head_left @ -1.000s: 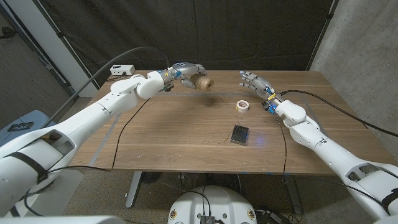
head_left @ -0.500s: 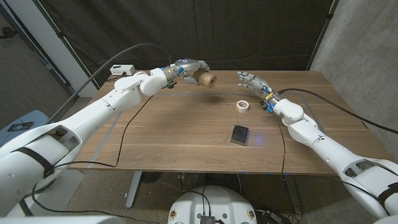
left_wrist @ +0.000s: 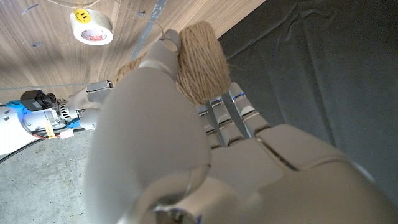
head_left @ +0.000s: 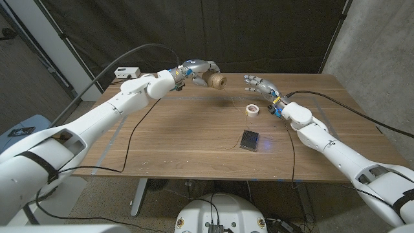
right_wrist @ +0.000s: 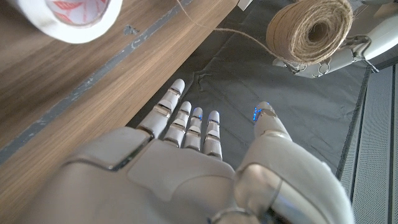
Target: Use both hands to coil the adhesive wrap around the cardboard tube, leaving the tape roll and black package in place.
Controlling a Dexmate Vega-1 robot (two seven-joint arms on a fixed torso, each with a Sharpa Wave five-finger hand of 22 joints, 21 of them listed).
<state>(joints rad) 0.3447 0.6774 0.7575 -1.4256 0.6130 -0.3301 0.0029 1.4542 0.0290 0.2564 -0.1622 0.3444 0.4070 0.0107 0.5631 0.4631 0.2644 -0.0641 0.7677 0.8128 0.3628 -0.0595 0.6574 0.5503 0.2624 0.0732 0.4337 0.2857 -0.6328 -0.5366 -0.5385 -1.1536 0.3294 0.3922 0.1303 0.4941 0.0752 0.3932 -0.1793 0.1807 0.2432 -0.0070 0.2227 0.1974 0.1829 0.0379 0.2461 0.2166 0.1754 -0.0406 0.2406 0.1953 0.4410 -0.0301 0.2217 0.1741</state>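
Note:
My left hand [head_left: 196, 69] holds a spool of brown twine wound on a tube [head_left: 217, 81] in the air above the table's far edge; the same spool [left_wrist: 199, 59] sits between its fingers and thumb [left_wrist: 163, 59]. A loose strand [right_wrist: 233, 31] runs from the spool [right_wrist: 309, 28] back to the table. My right hand [head_left: 259, 85] hovers open, fingers spread, a short way right of the spool, holding nothing [right_wrist: 199, 158]. The white tape roll [head_left: 252, 109] lies on the table just in front of that hand, and the black package [head_left: 249, 139] lies nearer to me.
A small white box [head_left: 126, 72] sits at the table's far left corner, with a black cable [head_left: 132, 129] trailing across the left half of the wooden table [head_left: 181, 136]. A dark curtain hangs behind the table.
My left hand has carried the twine spool a little to the right and slightly up. My right hand has drifted left, closing the gap to the spool.

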